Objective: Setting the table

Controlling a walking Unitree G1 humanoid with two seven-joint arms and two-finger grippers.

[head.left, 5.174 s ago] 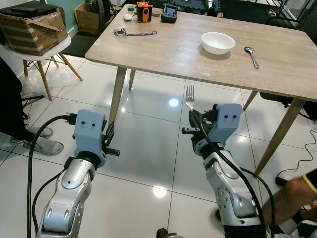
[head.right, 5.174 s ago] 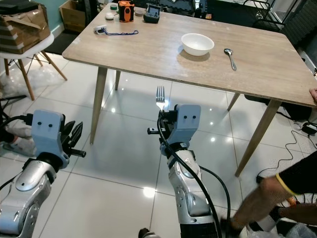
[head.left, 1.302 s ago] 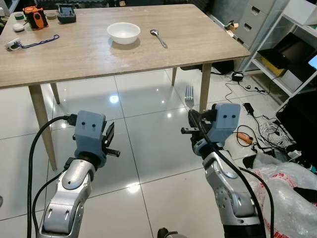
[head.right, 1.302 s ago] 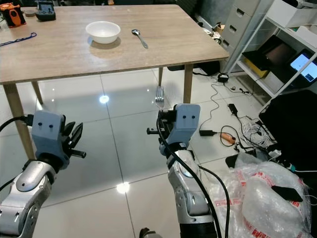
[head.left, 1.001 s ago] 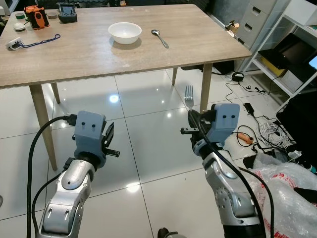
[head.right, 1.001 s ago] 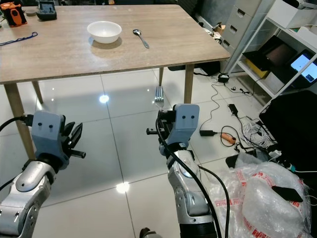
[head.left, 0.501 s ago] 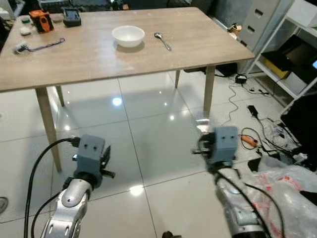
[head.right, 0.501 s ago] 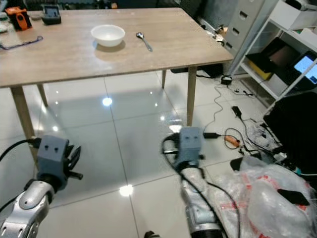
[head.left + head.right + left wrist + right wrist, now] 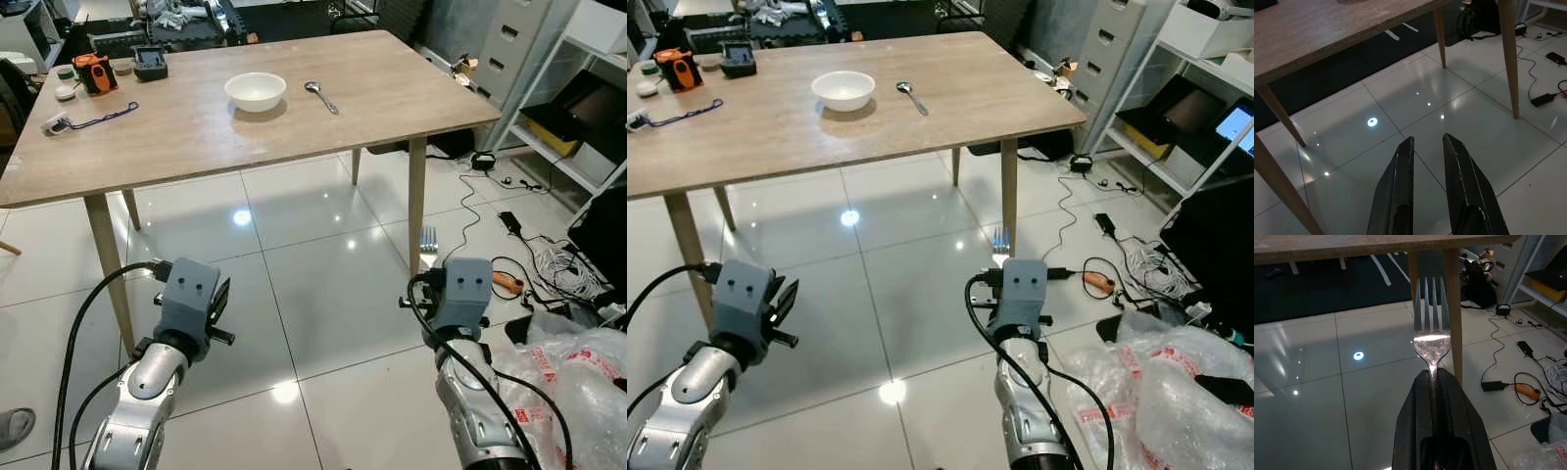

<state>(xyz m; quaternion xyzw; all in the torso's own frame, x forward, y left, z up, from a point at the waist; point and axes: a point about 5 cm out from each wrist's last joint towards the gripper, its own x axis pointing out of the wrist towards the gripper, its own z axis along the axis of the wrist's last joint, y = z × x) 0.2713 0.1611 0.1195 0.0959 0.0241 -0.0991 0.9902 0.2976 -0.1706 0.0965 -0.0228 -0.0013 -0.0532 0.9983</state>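
Robot facing a wooden desk, a fork clamped in its right end effector.

Left eye view: the desk [image 9: 176,127] carries a white bowl [image 9: 255,91] with a spoon [image 9: 320,95] just beside it, plus an orange tool [image 9: 94,71], a black device [image 9: 149,62] and a blue cord [image 9: 106,117] at the far corner. Right eye view: both arms are held low over the tiled floor [image 9: 911,284], well short of the desk. Left wrist view: the left end effector [image 9: 1427,144] holds nothing, its two fingers slightly apart. Right wrist view: the right end effector [image 9: 1434,377] is closed on the handle of the fork [image 9: 1431,328], tines upright, below the desk edge.
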